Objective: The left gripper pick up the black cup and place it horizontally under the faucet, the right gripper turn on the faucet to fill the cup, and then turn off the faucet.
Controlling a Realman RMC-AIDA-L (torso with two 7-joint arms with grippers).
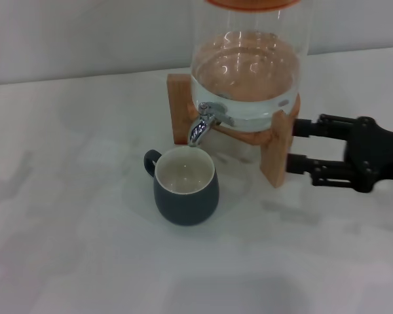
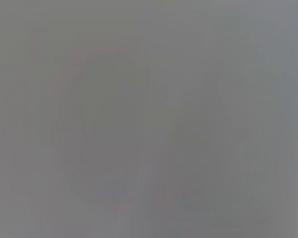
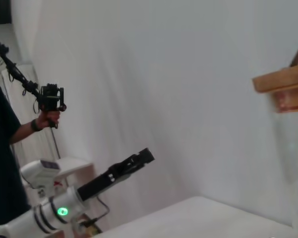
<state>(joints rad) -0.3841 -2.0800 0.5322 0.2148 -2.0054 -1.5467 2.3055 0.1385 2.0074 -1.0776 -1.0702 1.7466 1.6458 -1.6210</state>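
The black cup stands upright on the white table. Its cream inside faces up and its small loop handle points toward my left side and a bit away from me. The cup sits right under the faucet. The shiny spout hangs just above the far edge of the cup's rim. I cannot tell if it touches the rim.

The faucet sticks out of the glass dispenser. The dispenser has clear water in it and rests on a wooden stand.

My right gripper is on my right side, well above the table. Its two black fingers point toward the wooden stand and are spread apart. They hold nothing. One finger reaches the near leg of the stand, and the other is by the side of the stand, close to the glass. It is well apart from the faucet lever and from the cup.

My left gripper shows only in the right wrist view. It is lifted up in the air, far off from the table and the cup. A green light glows on its arm. It holds nothing, but I cannot tell if its fingers are spread or pressed together. The left wrist view is just a grey blur.
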